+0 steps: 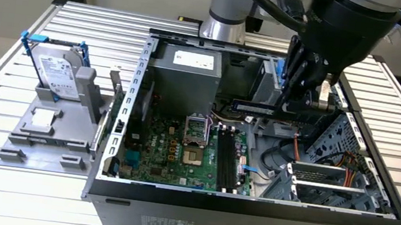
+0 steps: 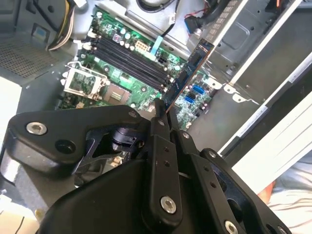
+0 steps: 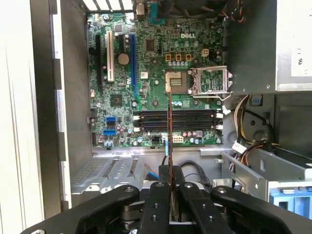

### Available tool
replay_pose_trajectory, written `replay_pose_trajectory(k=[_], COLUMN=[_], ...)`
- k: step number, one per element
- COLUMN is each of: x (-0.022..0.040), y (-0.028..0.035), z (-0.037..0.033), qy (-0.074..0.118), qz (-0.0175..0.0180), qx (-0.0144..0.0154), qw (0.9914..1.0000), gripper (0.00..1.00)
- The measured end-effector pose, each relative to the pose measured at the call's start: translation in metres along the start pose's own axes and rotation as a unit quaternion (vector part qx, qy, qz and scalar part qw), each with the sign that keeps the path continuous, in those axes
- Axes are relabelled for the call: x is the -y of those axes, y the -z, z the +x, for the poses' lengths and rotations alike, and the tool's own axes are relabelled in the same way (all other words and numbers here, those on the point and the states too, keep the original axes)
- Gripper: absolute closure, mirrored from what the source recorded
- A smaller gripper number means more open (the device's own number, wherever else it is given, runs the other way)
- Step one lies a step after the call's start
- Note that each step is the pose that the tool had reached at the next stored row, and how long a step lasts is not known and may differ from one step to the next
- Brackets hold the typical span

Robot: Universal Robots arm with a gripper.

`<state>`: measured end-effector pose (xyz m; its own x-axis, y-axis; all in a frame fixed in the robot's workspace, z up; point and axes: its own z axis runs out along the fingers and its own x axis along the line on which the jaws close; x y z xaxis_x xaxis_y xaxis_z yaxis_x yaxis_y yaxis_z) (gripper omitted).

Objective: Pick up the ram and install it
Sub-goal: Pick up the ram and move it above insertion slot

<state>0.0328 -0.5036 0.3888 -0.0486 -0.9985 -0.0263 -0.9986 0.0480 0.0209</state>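
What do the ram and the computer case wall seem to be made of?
The ram, held in the gripper, looks like dark circuit board, matte, with small parts on its face. The case wall looks like bare sheet metal, dull grey, thin with punched holes; probably steel.

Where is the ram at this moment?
The ram hangs in the end effector slightly to the exterior view's right of centre, over the open computer case, above the memory slots and not touching them.

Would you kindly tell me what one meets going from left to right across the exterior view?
Hard drive in its blue bracket → CPU socket → ram → drive cage.
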Motion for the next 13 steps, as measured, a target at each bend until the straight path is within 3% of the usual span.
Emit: replay_pose_trajectory(k=[13], x=[-0.0017], y=[-0.001], z=[-0.0358], qy=[0.0], qz=[0.0], qx=[0.0], qw=[1.0], gripper=[1.0])
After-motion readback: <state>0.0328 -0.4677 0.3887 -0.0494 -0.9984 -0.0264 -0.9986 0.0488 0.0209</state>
